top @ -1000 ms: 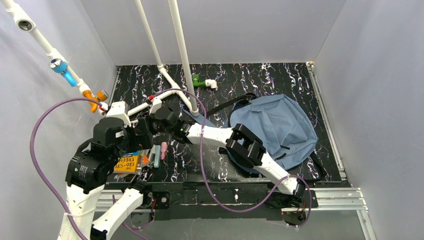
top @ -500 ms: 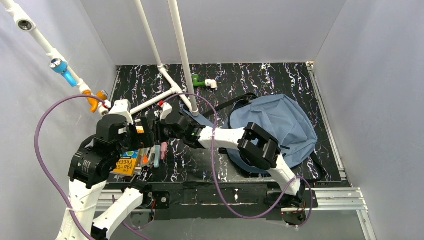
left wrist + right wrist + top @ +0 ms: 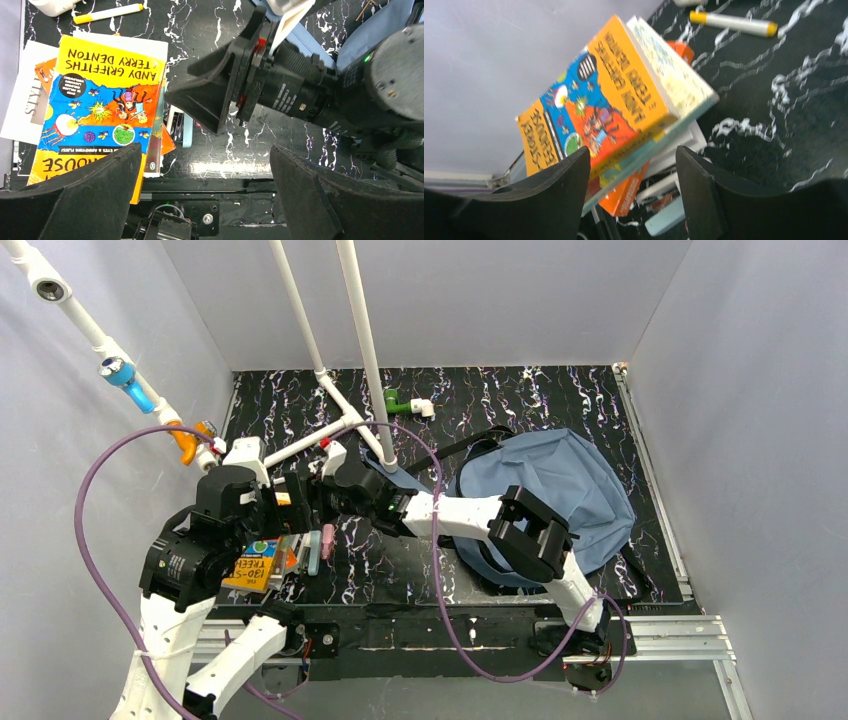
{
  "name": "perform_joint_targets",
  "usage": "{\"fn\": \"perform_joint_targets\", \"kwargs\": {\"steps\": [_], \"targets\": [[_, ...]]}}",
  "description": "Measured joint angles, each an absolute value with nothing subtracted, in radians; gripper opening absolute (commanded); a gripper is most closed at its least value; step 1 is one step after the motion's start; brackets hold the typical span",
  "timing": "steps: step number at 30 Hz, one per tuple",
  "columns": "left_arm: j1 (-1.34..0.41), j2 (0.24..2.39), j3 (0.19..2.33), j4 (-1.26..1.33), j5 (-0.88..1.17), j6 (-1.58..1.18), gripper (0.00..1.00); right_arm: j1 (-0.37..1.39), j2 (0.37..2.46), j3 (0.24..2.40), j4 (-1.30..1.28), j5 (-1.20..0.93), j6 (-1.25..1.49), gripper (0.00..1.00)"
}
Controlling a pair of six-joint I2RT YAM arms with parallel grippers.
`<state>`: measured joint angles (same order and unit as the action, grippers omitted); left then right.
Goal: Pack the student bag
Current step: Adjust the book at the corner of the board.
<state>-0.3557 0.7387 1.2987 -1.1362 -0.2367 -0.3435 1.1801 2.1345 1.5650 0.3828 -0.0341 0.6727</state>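
Observation:
The slate-blue student bag [image 3: 560, 490] lies flat at the right of the table; a corner of it shows in the left wrist view [image 3: 372, 30]. A stack of books, with a yellow and blue one [image 3: 102, 100] on top, lies at the front left [image 3: 262, 565]. My right gripper [image 3: 631, 195] is open, reaching across to the stack [image 3: 609, 110], with its jaws level with the stack's edge and not touching it. My left gripper [image 3: 205, 190] is open and empty above the table's front edge, beside the stack. The right gripper [image 3: 220, 95] shows just ahead of it.
A white marker with yellow ends [image 3: 107, 12] lies beyond the books, also in the right wrist view [image 3: 733, 22]. A light blue bar [image 3: 187, 130] and a pink item [image 3: 327, 540] lie beside the stack. White pipes [image 3: 360, 350] rise at the back. The grey wall is close on the left.
My right arm has moved a little to the right, its open gripper still near the book stack. My left arm has hardly moved.

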Motion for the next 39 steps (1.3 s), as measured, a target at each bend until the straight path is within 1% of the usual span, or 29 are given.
{"fn": "perform_joint_targets", "kwargs": {"steps": [5, 10, 15, 17, 23, 28, 30, 36, 37, 38, 39], "targets": [[-0.356, 0.734, 1.301, -1.137, -0.227, -0.341, 0.99, 1.176, 2.173, 1.715, 0.345, -0.022, 0.630, 0.74], [-0.356, 0.728, 1.312, -1.137, -0.226, -0.340, 0.99, 1.173, 2.258, 1.847, 0.334, -0.017, 0.605, 0.67], [-0.356, 0.722, 1.318, -1.137, -0.226, -0.339, 0.99, 1.173, 2.361, 1.945, 0.282, -0.014, 0.595, 0.64], [-0.356, 0.719, 1.318, -1.137, -0.226, -0.337, 0.99, 1.173, 2.388, 1.960, 0.268, -0.015, 0.596, 0.60], [-0.356, 0.713, 1.318, -1.137, -0.226, -0.334, 0.99, 1.172, 2.397, 1.957, 0.251, -0.030, 0.610, 0.40], [-0.356, 0.713, 1.318, -1.137, -0.226, -0.333, 0.99, 1.178, 2.353, 1.875, 0.290, -0.031, 0.629, 0.26], [-0.356, 0.713, 1.318, -1.137, -0.226, -0.333, 0.99, 1.184, 2.315, 1.822, 0.295, -0.033, 0.632, 0.23], [-0.356, 0.713, 1.318, -1.137, -0.226, -0.332, 0.99, 1.207, 2.191, 1.626, 0.351, -0.059, 0.686, 0.23], [-0.356, 0.713, 1.318, -1.137, -0.226, -0.332, 0.99, 1.209, 2.179, 1.604, 0.360, -0.066, 0.698, 0.26], [-0.356, 0.713, 1.318, -1.137, -0.226, -0.332, 0.99, 1.213, 2.169, 1.583, 0.373, -0.079, 0.711, 0.32], [-0.356, 0.714, 1.318, -1.137, -0.226, -0.332, 0.99, 1.213, 2.163, 1.568, 0.385, -0.090, 0.728, 0.41]]}}
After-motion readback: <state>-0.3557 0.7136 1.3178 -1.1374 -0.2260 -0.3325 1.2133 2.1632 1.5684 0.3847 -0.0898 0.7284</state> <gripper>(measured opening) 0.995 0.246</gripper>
